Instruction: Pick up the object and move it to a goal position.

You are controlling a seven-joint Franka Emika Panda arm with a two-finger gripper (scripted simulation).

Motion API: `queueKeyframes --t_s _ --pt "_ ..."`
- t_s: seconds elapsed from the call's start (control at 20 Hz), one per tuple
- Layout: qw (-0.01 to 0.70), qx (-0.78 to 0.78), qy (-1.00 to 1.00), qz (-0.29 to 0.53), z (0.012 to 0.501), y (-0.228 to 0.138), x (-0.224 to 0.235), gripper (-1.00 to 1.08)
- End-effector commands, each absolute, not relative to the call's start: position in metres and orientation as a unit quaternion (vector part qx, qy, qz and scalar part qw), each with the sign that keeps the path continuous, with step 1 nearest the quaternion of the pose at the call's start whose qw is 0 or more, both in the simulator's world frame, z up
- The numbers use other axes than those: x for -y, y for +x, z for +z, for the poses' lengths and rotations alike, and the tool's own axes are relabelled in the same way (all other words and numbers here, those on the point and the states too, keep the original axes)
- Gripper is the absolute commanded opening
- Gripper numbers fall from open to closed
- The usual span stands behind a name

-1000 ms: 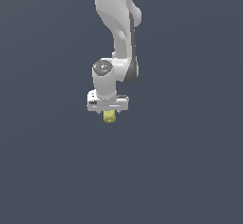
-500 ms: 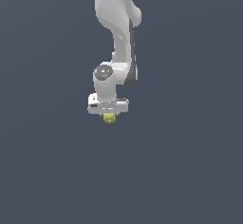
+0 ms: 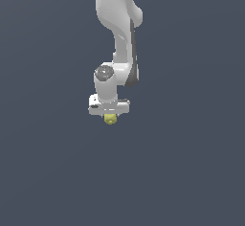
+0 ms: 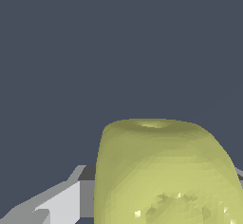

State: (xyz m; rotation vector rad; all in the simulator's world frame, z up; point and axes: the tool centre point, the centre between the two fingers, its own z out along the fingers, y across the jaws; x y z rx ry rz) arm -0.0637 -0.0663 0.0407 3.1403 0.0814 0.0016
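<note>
- On my exterior feed the white arm [image 3: 117, 33] comes down from the top of the frame, a little left of centre, against a flat dark grey-blue backdrop [image 3: 201, 100].
- I see the gripper [image 3: 110, 116] at the arm's lower end, pointing down, its white crossbar level.
- The object [image 3: 110, 119], a small yellow-green rounded blob, sits right under that crossbar, touching the gripper and peeking out below it.
- I can't make out the fingers themselves from this view; they are too small, so the grip doesn't show here.
- On the wrist feed the object [image 4: 166, 175] fills much of the picture, matte and lumpy, with a shallow dimple on its far end.
- One grey-and-white finger [image 4: 59, 201] lies right against the object's side; the jaws are pinched onto it, though the opposite finger barely shows at the picture's edge.
- Nothing else appears around the object in either feed, only the plain backdrop.
</note>
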Motion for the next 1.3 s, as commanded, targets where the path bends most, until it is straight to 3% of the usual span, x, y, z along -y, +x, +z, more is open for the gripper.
queueKeyframes --t_s 0.0,0.5,1.25 --pt "0.000 -0.026 1.000 0.000 0.042 -0.063 0.065 -1.00" --pt "0.000 -0.026 1.000 0.000 0.077 -0.038 0.033 -1.00" --pt "0.000 -0.026 1.000 0.000 0.177 0.035 -0.055 -1.00"
